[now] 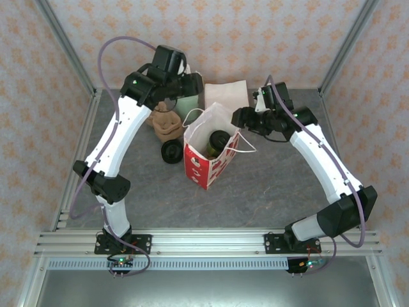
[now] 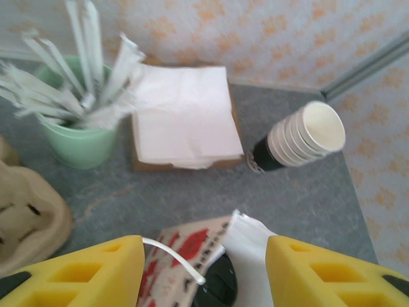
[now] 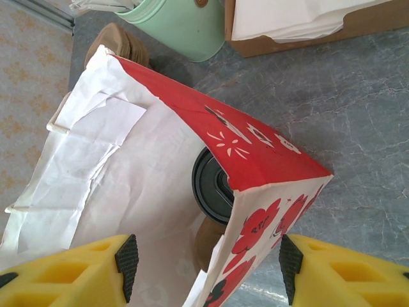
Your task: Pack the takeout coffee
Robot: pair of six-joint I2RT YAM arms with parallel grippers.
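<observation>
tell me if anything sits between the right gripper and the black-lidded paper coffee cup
Yes: the black-lidded paper cup stands inside the red and white paper bag, whose red wall partly covers its lid from the right gripper.

1. The dark paper cup with a round black plastic lid (image 3: 211,185) stands inside the red-and-white paper gift bag (image 3: 255,150), whose red wall hides most of it, leaving part of the lid and a little of its side
2. Behind the bag, the mint-green plastic tub (image 1: 189,106) is largely covered by the black left gripper
3. Left of the bag, the brown moulded-pulp cup carrier (image 2: 29,214) runs off the left wrist view's edge
</observation>
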